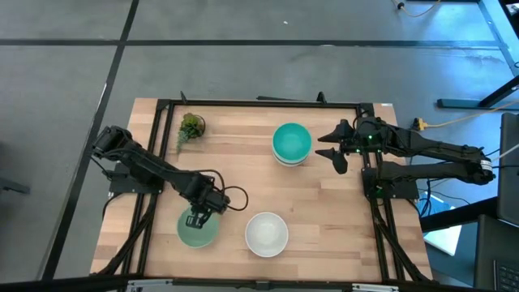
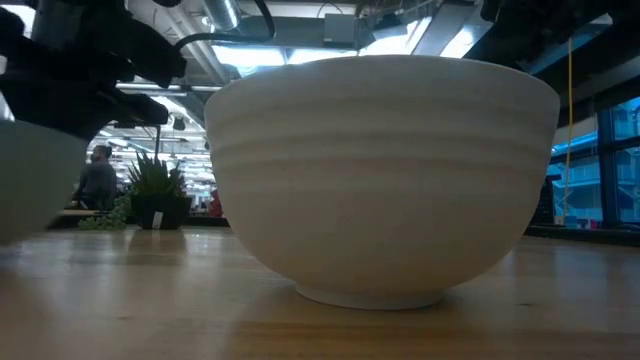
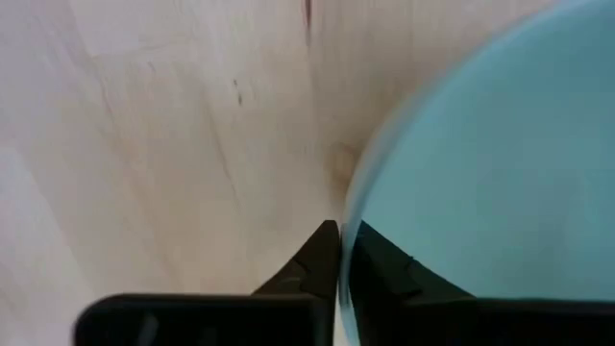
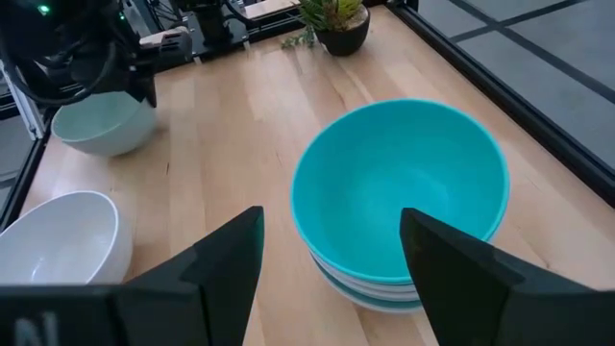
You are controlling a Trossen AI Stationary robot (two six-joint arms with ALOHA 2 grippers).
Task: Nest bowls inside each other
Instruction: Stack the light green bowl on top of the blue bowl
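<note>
Pale wood bench (image 1: 324, 203) carries my work, framed by black rails, with grey floor beyond. My left tool (image 1: 195, 219) is down at the near-left corner, its fingers pinched together on the rim of the mint bowl (image 1: 197, 230); in my left wrist view that rim runs between the two tips and most of the bowl is cut off. A white bowl (image 1: 267, 234) sits just beside it, apart, near the front edge; in the low view it fills the middle of the frame and hides only part of what is behind. My right tool (image 1: 334, 152) hovers at the far right, fingers spread wide, just beside the teal bowl (image 1: 291, 141). Teal sits nested on white bowls (image 4: 375, 293) whose rims barely show; I cannot count them. A small plant (image 1: 190, 127) stands at the far left. Bare wood lies open between the two groups.
</note>
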